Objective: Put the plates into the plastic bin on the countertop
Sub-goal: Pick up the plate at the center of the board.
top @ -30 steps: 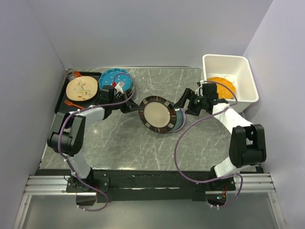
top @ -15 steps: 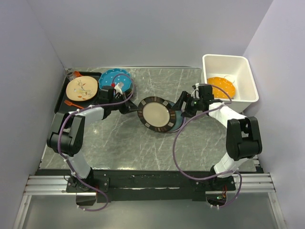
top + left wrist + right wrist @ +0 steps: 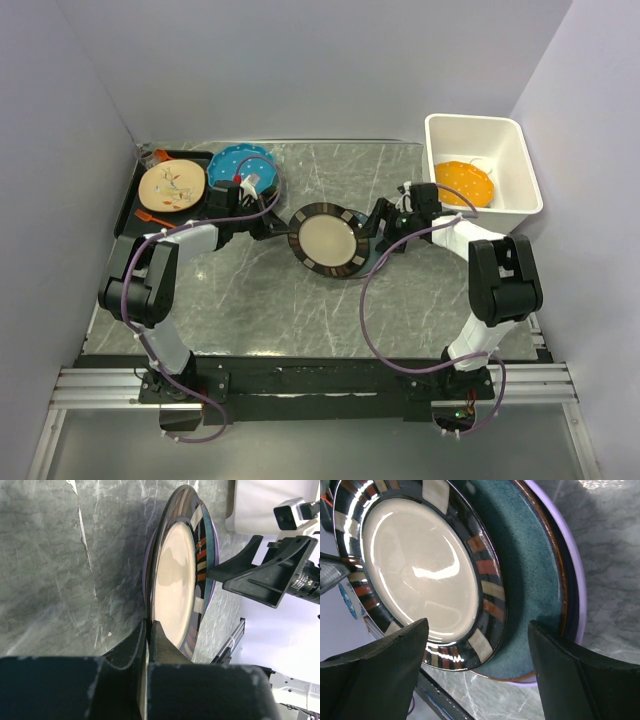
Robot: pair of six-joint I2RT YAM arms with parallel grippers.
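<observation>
Note right gripper (image 3: 378,228) drawn in leftward since a second ago, away from the plastic bin (image 3: 480,120) and up to the right edge of the striped plate (image 3: 327,240); plate itself barely shifted.

Read this as set-up for a handover or two-arm lift, with no transfer to the bin begun yet.

Find right jaws spread wide, one finger either side of the striped rim in the right wrist view, no contact apparent.

See left gripper (image 3: 149,625) pressed together, pinching the striped plate's opposite rim. That edge seemingly raised off the dark blue-grey plate (image 3: 530,580) and lavender plate (image 3: 572,580) stacked beneath, mid-countertop (image 3: 260,300).

Count one orange plate (image 3: 465,183) already lying in the bin. Mark teal plate (image 3: 238,163) at far left, right beside the left gripper.
</observation>
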